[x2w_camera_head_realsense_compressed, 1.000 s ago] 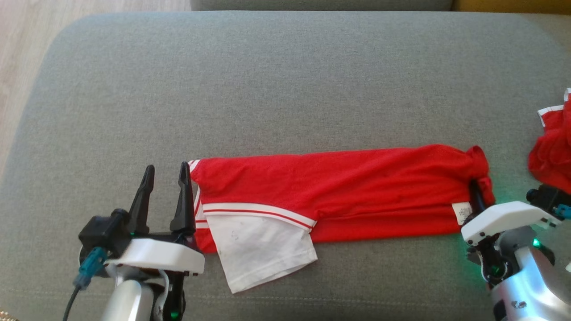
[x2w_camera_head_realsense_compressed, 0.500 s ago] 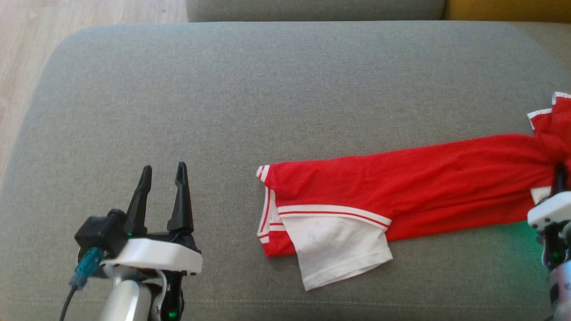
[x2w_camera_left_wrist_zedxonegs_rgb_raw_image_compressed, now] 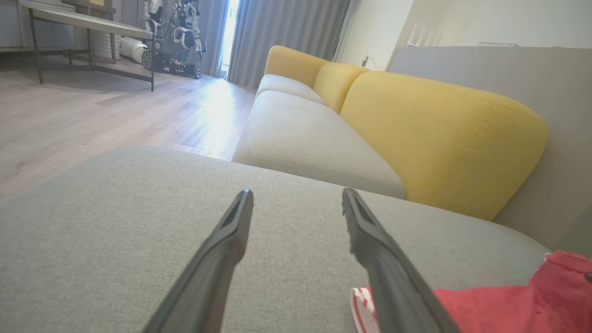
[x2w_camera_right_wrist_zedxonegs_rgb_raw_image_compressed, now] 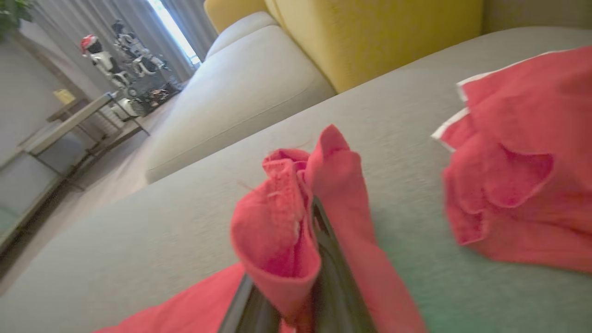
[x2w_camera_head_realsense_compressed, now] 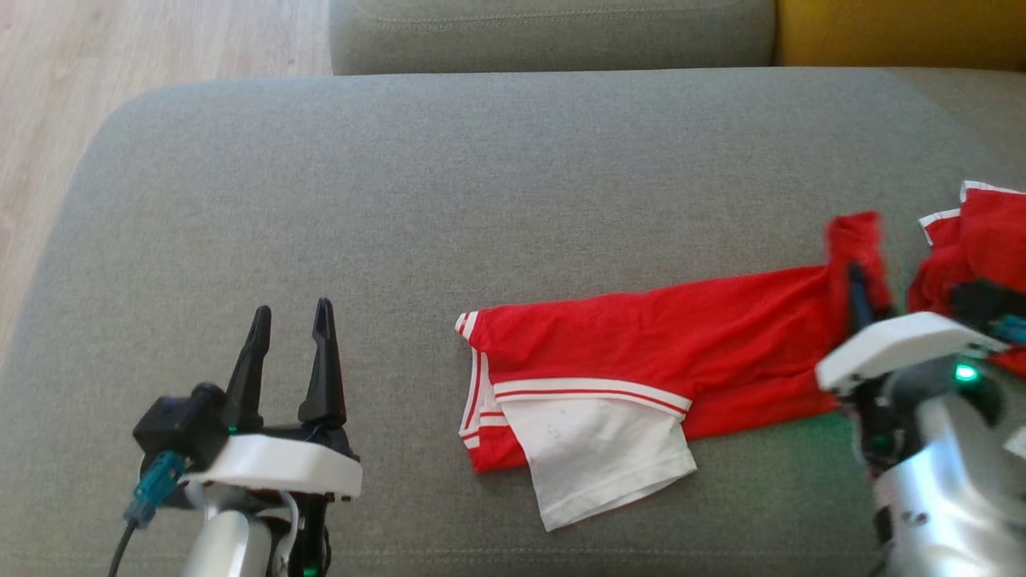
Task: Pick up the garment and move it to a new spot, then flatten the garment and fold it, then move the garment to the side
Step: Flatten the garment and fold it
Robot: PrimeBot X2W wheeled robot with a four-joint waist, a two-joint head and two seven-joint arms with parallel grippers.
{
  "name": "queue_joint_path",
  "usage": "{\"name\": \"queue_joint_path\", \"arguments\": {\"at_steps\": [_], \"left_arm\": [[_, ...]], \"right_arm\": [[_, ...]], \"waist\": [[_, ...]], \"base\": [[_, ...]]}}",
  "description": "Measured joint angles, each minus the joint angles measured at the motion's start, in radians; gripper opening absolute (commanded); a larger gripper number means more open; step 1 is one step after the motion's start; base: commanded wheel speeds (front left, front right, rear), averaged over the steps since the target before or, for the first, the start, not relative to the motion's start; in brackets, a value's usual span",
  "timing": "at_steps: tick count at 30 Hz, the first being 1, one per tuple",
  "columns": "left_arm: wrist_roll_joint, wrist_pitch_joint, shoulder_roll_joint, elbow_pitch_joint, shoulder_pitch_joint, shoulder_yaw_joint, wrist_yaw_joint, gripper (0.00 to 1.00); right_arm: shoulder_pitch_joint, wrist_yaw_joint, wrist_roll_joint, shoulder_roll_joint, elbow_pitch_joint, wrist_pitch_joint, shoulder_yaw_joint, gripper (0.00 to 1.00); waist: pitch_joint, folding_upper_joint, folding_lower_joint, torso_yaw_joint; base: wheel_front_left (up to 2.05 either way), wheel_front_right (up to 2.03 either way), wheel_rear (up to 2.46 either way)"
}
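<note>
The garment [x2w_camera_head_realsense_compressed: 641, 353], a red jersey with white trim, is found lying folded in a long strip across the near right part of the grey sofa cushion [x2w_camera_head_realsense_compressed: 481, 184]. A white panel [x2w_camera_head_realsense_compressed: 601, 457] with a red-and-white band is seen at its left end, on the near side. Its right end is bunched and raised off the cushion, pinched between the closed fingers of the right tool [x2w_camera_head_realsense_compressed: 856, 280]. The left tool [x2w_camera_head_realsense_compressed: 292, 308] is held at the near left, fingers spread and empty, clear of the garment's left end. A second red cloth [x2w_camera_head_realsense_compressed: 974, 248] is noted at the cushion's right edge, close to the right tool. A yellow backrest [x2w_camera_head_realsense_compressed: 898, 32] is observed beyond the cushion.
</note>
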Motion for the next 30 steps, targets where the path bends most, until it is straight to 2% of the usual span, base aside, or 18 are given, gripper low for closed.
{"name": "queue_joint_path", "arguments": {"at_steps": [7, 12, 14, 15, 20, 30], "left_arm": [[-0.006, 0.0, 0.0, 0.0, 0.015, -0.003, 0.001, 1.0], [-0.006, 0.0, 0.0, 0.003, 0.014, -0.005, 0.001, 1.0], [-0.006, 0.0, 0.0, 0.007, 0.014, -0.01, 0.001, 1.0], [-0.006, 0.0, 0.0, 0.007, 0.014, -0.01, 0.001, 1.0], [-0.017, 0.0, 0.0, 0.009, 0.014, -0.026, 0.001, 1.0], [-0.027, 0.0, 0.0, 0.009, 0.012, -0.038, 0.001, 1.0]], "right_arm": [[0.111, 0.0, 0.136, 0.04, -0.296, 0.133, 0.174, 0.0], [0.166, 0.0, 0.341, 0.042, -0.411, 0.145, 0.395, 0.0], [0.165, 0.0, 0.379, 0.043, -0.419, 0.127, 0.466, 0.0], [0.165, 0.0, 0.379, 0.043, -0.419, 0.127, 0.466, 0.0], [0.156, 0.0, 0.428, 0.043, -0.388, 0.069, 0.594, 0.0], [0.026, 0.0, 0.505, 0.041, -0.154, -0.07, 0.73, 0.0]], "waist": [[-0.008, 0.0, 0.0, 0.0], [-0.009, 0.0, 0.0, 0.003], [-0.01, 0.0, 0.0, 0.009], [-0.01, 0.0, 0.0, 0.009], [-0.007, 0.0, 0.0, 0.031], [0.036, 0.0, 0.0, 0.077]], "base": [[0.0, 0.0, 0.0], [0.0, 0.0, 0.0], [0.0, 0.0, 0.0], [0.0, 0.0, 0.0], [0.0, 0.0, 0.0], [0.0, 0.0, 0.0]]}}
